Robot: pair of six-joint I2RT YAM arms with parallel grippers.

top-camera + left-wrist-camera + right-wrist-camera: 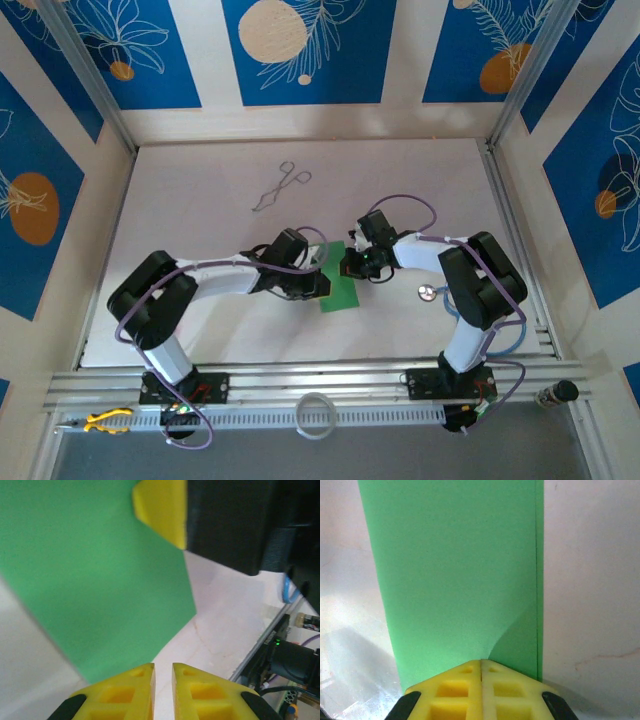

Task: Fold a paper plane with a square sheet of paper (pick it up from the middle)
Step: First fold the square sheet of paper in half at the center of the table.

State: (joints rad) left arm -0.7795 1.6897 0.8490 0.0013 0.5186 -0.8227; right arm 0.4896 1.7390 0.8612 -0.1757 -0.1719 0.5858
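Observation:
The square sheet of paper is bright green and folded over into a narrower rectangle. It lies between the two grippers at the table's middle. In the right wrist view the paper stretches away from my right gripper, whose jaws are shut on its near edge; a lower layer peeks out along the right side. My right gripper holds the paper's far end. In the left wrist view the paper is at upper left. My left gripper stands narrowly open beside its corner, with bare table in the gap. My left gripper is at the paper's left edge.
Thin metal forceps lie at the far middle of the white table. A small round item sits inside the bend of the right arm. Aluminium rails run along the near edge, with a white ring and yellow-handled pliers below them.

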